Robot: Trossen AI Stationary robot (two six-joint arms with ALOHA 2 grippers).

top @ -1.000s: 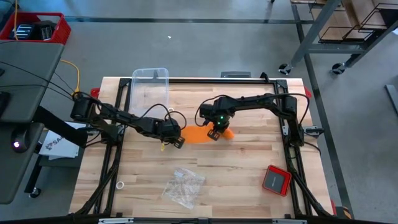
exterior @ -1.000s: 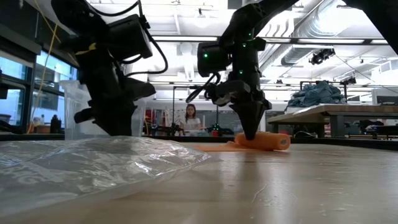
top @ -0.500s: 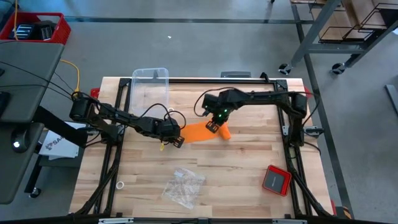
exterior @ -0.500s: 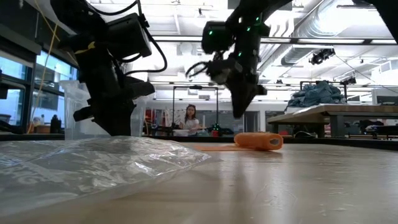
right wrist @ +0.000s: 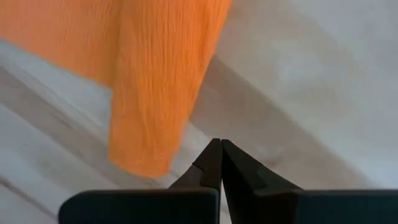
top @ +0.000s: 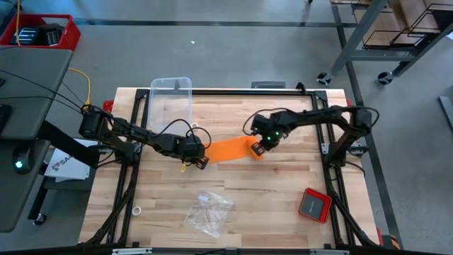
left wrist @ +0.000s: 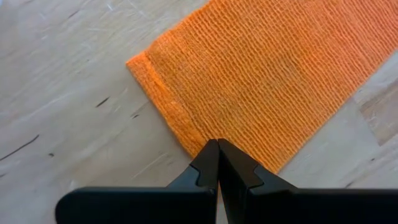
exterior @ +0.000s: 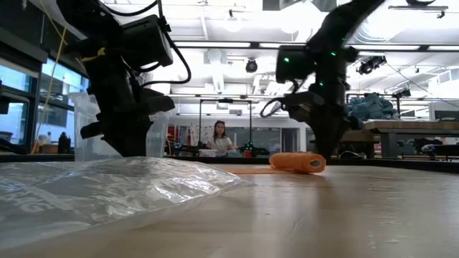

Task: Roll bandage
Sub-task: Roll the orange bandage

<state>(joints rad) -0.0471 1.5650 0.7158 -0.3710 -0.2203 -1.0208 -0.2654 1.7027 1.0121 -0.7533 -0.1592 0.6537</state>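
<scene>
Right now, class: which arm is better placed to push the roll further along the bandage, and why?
Probably the right. The right gripper, shut, sits beside the rolled end of the bandage. The left gripper, also shut, is down on the flat free end, seemingly pinning it.

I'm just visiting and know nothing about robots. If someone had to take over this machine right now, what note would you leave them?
Left gripper: shut, tips pressing down the flat free end of the orange bandage on the wooden table.
Right gripper: shut, holding nothing, beside the rolled end of the bandage.
Done: one end is wound into a short roll; the roll lies on the table.
Left: most of the strip is flat between the two grippers and needs rolling toward the left gripper.
Not in the way: a clear plastic bag and a small red device nearer the front edge, a clear bin at the back.
</scene>
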